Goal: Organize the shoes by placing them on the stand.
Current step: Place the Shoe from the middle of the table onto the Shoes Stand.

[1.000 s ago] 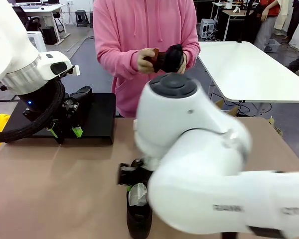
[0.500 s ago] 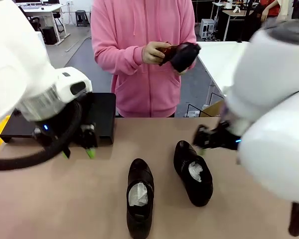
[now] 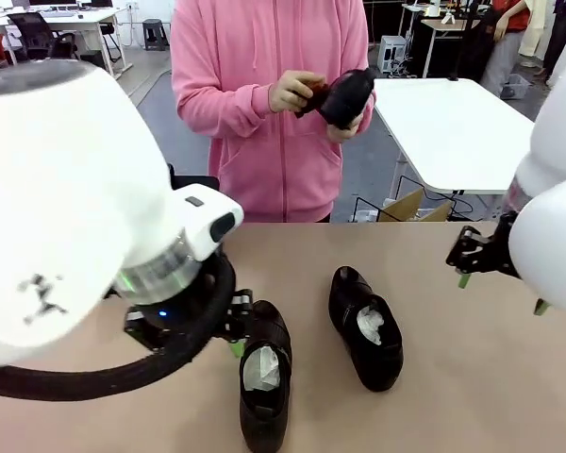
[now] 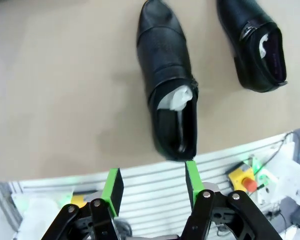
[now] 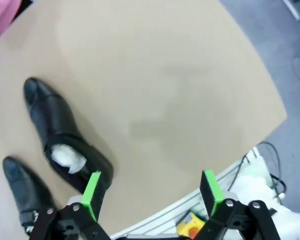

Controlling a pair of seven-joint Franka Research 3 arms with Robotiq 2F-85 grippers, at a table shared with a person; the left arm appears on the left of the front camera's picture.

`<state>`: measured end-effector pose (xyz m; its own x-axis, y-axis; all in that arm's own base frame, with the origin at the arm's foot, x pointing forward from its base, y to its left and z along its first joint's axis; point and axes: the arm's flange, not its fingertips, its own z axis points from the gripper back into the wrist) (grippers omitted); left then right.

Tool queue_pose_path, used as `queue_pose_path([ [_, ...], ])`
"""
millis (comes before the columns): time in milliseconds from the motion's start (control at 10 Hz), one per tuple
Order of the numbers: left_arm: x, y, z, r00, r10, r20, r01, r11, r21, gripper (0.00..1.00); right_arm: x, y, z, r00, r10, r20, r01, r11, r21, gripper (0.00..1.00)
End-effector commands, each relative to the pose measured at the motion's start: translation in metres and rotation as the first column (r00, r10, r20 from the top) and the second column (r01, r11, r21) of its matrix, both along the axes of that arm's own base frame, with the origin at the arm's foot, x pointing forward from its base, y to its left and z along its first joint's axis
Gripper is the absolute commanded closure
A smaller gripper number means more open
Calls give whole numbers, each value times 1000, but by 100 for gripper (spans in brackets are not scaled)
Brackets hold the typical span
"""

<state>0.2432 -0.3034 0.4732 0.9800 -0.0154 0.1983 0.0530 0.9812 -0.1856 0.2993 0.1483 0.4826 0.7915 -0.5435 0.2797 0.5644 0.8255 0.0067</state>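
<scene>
Left pincer [image 4: 151, 179] spread empty above near shoe [image 4: 167, 85]; right pincer [image 5: 151, 190] spread too.
Risk: glossy leather could slip, or pads [image 4: 112, 182] catch only paper stuffing [image 4: 176, 97], dropping it.

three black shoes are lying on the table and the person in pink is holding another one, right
Not quite: two shoes lie on the table, not three, the left shoe and the right shoe. The person in pink does hold another shoe. The front view shows this.
</scene>
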Motion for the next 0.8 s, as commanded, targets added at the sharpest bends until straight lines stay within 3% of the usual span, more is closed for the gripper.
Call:
queue_pose_path([
  [0, 21, -15, -32, 997, -52, 53, 50, 997, 56, 34, -3, 12, 3, 999, 38, 22, -38, 999, 22, 0],
  [300, 36, -31, -72, 987, -160, 28, 154, 978, 142, 34, -3, 12, 3, 999, 38, 22, -38, 999, 22, 0],
  [700, 43, -35, -98, 994, -107, -31, 110, 985, 133, 34, -3, 12, 3, 999, 38, 22, -38, 999, 22, 0],
])
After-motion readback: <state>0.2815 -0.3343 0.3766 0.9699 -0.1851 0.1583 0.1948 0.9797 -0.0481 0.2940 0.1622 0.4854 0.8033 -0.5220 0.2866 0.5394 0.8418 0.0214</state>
